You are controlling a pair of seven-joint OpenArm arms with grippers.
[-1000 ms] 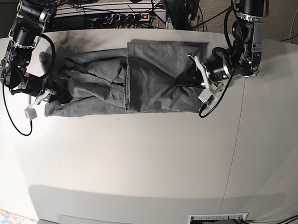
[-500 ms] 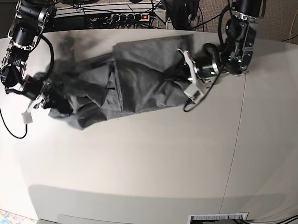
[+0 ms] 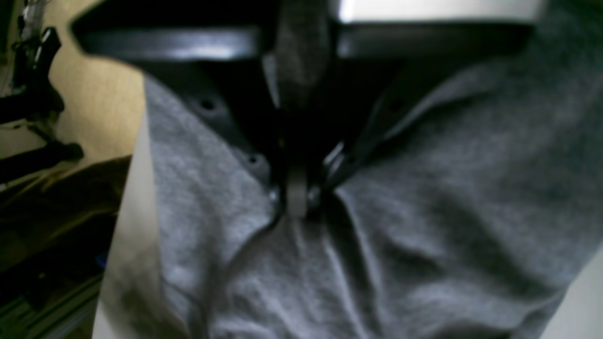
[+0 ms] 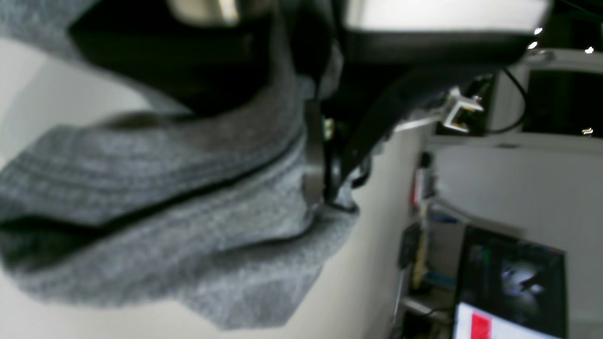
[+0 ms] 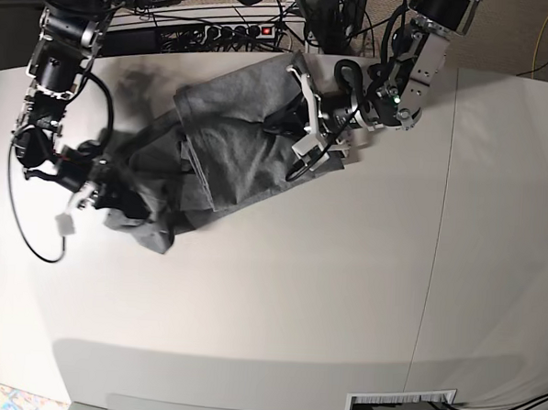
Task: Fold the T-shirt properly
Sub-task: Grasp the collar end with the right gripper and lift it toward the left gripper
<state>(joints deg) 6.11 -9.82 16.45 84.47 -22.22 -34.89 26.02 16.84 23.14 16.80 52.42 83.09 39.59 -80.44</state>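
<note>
While both the left claw and right claw grip the T-shirt, it bunches on the white table.

Both wrist views come to you soft and out of focus. In the left wrist view the T-shirt runs off the bottom and right edges, and cloth bunched in the left gripper covers the inner faces of the fingers, so you can't see how much fabric is caught. In the right wrist view the right gripper has its upper part lost in dark blur; the shirt's collar end is cut by the left edge. From the base view, the shirt's underside and lower folds are hidden, sleeves can't be picked out, but the right gripper is mostly in plain view.
</note>
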